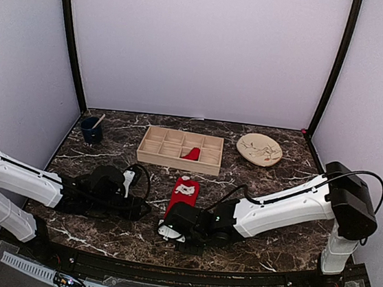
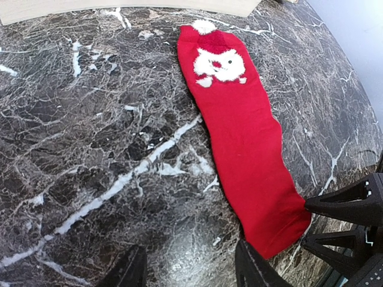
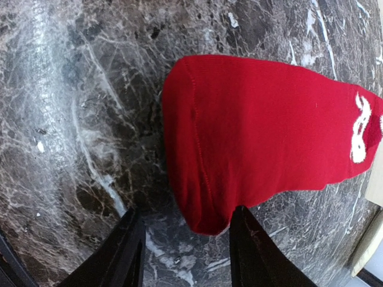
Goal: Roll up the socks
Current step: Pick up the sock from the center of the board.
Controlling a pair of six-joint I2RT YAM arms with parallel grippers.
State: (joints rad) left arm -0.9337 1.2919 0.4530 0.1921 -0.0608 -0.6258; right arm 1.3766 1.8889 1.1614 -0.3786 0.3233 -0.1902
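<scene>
One red sock [image 1: 183, 194] with a white Santa patch lies flat and lengthwise on the marble table [image 1: 107, 158]. A second red sock [image 1: 192, 154] sits in a compartment of the wooden tray [image 1: 150, 154]. My left gripper [image 1: 145, 209] hovers low just left of the flat sock's near end. In the left wrist view it is open [image 2: 191, 266] over bare marble, the sock [image 2: 245, 137] beside its right finger [image 2: 254, 269]. My right gripper [image 1: 170, 225] is at that same near end, open [image 3: 185, 239], and the sock's corner [image 3: 239, 137] reaches between its fingertips without being clamped.
A dark blue cup [image 1: 91, 130] with a spoon stands at the back left. A beige plate [image 1: 259, 150] lies at the back right. Pale walls with black posts enclose the table. The right gripper's black fingers [image 2: 347, 203] show at the edge of the left wrist view.
</scene>
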